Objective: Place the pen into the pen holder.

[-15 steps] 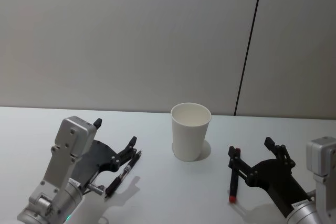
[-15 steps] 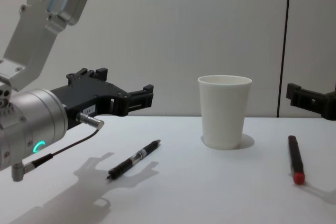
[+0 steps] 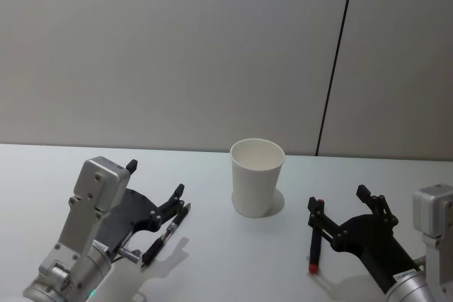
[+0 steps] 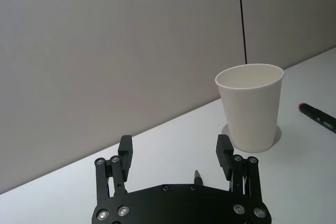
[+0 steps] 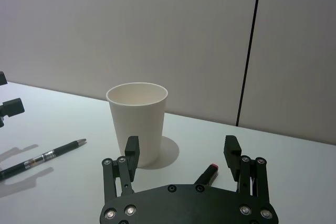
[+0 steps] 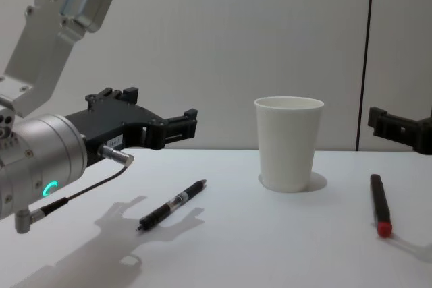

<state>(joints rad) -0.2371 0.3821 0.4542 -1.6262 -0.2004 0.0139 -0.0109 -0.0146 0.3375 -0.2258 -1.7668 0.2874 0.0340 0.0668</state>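
Two pens lie on the worktop: a black pen near the left gripper and a red-tipped marker near the right gripper. Both grippers have their fingers spread and empty. The white paper cup stands upright between the pens. Risk: a slanted pen strikes the rim and topples the light cup.

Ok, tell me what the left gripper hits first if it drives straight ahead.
Probably the pen holder: the left gripper aims just beside it, so one finger may clip it. The centre line looks free to the back wall; depth is unclear.

Plain white pen holder, black pen, red-tipped black marker, white table.
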